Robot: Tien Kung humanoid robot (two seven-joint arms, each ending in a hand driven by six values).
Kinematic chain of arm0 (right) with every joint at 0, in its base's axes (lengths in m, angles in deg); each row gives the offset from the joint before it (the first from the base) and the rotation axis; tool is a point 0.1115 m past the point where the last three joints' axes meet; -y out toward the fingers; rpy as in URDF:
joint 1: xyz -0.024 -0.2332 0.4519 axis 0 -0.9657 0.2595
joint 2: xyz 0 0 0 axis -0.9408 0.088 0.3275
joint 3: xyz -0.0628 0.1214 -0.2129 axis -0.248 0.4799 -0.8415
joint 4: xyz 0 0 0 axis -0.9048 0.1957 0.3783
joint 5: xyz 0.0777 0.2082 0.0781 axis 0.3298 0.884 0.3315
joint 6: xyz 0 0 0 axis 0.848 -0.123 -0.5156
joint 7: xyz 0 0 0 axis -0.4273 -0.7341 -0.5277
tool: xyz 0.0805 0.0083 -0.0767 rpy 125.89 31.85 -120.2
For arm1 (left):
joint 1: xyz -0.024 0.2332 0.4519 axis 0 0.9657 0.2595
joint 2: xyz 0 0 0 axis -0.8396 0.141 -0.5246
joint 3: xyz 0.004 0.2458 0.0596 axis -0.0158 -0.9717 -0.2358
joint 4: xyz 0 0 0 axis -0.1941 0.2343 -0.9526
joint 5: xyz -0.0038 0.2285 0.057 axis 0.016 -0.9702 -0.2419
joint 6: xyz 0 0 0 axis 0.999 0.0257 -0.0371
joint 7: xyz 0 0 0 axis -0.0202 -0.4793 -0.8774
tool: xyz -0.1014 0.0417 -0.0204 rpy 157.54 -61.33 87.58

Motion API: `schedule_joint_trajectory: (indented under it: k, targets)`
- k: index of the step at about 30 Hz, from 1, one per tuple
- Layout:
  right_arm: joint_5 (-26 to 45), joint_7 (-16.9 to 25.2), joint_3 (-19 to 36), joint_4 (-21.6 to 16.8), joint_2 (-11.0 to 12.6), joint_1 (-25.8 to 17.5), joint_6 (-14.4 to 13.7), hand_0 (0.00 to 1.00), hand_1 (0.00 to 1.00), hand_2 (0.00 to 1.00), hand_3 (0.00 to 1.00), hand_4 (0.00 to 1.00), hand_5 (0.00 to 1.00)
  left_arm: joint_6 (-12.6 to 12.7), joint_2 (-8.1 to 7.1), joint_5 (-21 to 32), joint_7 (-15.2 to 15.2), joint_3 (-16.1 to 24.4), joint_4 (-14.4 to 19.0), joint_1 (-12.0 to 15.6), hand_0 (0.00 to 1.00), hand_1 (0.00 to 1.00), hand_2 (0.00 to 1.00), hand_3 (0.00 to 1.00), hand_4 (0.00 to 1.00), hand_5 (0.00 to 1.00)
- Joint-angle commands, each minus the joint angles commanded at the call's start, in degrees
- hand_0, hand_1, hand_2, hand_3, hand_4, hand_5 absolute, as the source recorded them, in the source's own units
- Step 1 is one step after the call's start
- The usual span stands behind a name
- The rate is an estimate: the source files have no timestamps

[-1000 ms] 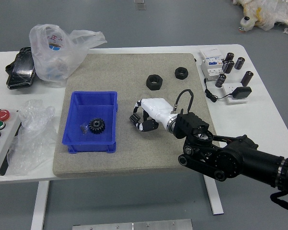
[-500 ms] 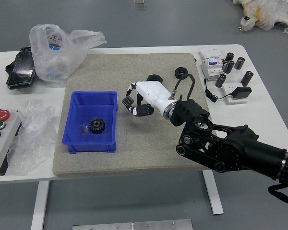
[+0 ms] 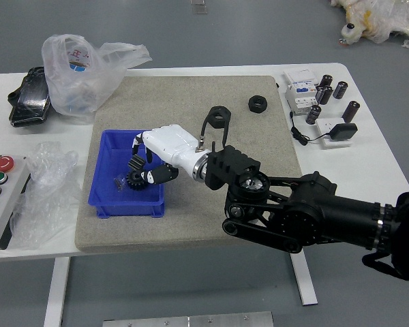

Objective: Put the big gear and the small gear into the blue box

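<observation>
One dark ridged gear (image 3: 136,163) just released over the blue plastic box (image 3: 110,210), one black toothed gear (image 3: 133,182) inside it

The robot's right hand (image 3: 169,144), white-backed with black fingers, reaches in from the right over the box; its fingers have just released the dark ridged gear, which is above the box's interior; the black toothed gear lies on the box floor, partly covered by the hand; a small clear piece (image 3: 120,182) lies just beside it.

The box stands on the left part of a grey-beige mat (image 3: 191,228), on the white table (image 3: 395,163); two thick black rings (image 3: 258,103) (image 3: 219,117) lie near the mat's far edge, the nearer one partly crossed by a black loop on the arm; to the left are a printed translucent plastic bag (image 3: 71,85), a glossy black packet (image 3: 31,102), crumpled clear plastic (image 3: 48,184) and a pale control box with coloured buttons (image 3: 10,201); to the right, short black cylinders (image 3: 350,111) stand or lie around white devices (image 3: 302,97), with a black plug (image 3: 343,131) nearby; beyond the table, top right, lies a cream-coloured plastic-wrapped object (image 3: 378,20).
</observation>
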Motion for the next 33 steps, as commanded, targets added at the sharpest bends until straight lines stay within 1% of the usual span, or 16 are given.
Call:
schedule_joint_trajectory:
  k: [2,3,8,9,14,15,20,21,24,26,27,32,33]
  targets:
    - [-0.2,0.0,-0.1,0.3,-0.2,-0.2,0.1,0.427,0.801,0.919,0.959,0.666,0.227,0.0,-0.07,0.0,0.0,0.0,0.0,0.0,0.631,0.640,0.622,0.671,0.646,0.356]
    - [-0.2,0.0,0.0,0.4,-0.3,-0.4,0.0,0.447,0.847,0.968,0.998,0.738,0.282,0.0,-0.09,0.0,0.0,0.0,0.0,-0.1,0.632,0.640,0.622,0.672,0.645,0.356]
    - [-0.3,0.0,1.2,0.7,0.2,-1.3,-0.2,0.447,0.847,0.968,0.998,0.738,0.282,0.0,-0.09,-0.1,-0.1,0.1,0.0,-0.1,0.632,0.640,0.622,0.672,0.645,0.356]
    - [-0.3,0.0,1.6,0.8,0.3,-1.4,-0.2,0.444,0.842,0.966,0.998,0.764,0.305,0.0,-0.09,-0.1,-0.1,0.1,0.0,-0.1,0.632,0.639,0.621,0.671,0.647,0.357]
    - [-0.2,0.4,4.7,0.6,1.6,-2.7,-1.1,0.444,0.842,0.966,0.998,0.764,0.305,0.0,-0.09,0.1,0.0,0.0,-0.1,-0.2,0.632,0.639,0.621,0.671,0.647,0.357]
    - [-0.1,0.7,5.7,0.3,2.0,-3.0,-1.4,0.438,0.824,0.928,0.977,0.770,0.323,0.0,-0.06,0.2,0.1,-0.1,-0.1,-0.2,0.632,0.639,0.622,0.672,0.646,0.356]
    - [-0.4,1.7,12.0,-1.7,5.3,-5.3,-2.8,0.438,0.824,0.928,0.977,0.770,0.323,-0.1,0.01,0.3,0.0,-0.2,-0.1,-0.2,0.632,0.639,0.622,0.672,0.646,0.356]
    - [-0.5,2.0,13.4,-2.2,6.1,-5.9,-3.1,0.436,0.809,0.891,0.926,0.767,0.327,-0.2,-0.02,0.4,0.0,-0.3,-0.1,-0.2,0.632,0.639,0.621,0.672,0.647,0.352]
    - [-0.6,3.2,17.6,-3.7,8.4,-8.3,-4.3,0.436,0.809,0.891,0.926,0.767,0.327,-0.2,-0.27,0.5,0.2,-0.4,-0.2,-0.5,0.632,0.639,0.621,0.672,0.647,0.352]
    - [-0.5,4.4,20.4,-4.6,9.8,-10.1,-5.2,0.436,0.809,0.891,0.926,0.767,0.327,-0.3,-0.48,0.5,0.3,-0.5,-0.3,-0.8,0.632,0.639,0.621,0.672,0.647,0.352]
    - [-0.3,5.0,22.0,-5.0,10.4,-11.2,-5.7,0.434,0.757,0.836,0.881,0.755,0.319,-0.3,-0.59,0.4,0.4,-0.5,-0.3,-0.9,0.633,0.640,0.621,0.670,0.647,0.352]
    - [0.1,7.9,29.1,-6.8,13.2,-16.6,-7.4,0.434,0.757,0.836,0.881,0.755,0.319,-0.6,-1.11,0.4,0.6,-0.9,-0.5,-1.7,0.633,0.640,0.621,0.670,0.647,0.352]
    - [0.3,8.7,30.5,-7.3,13.8,-17.9,-7.8,0.404,0.729,0.798,0.853,0.747,0.328,-0.7,-1.24,0.5,0.6,-1.0,-0.5,-1.8,0.632,0.640,0.621,0.675,0.647,0.350]
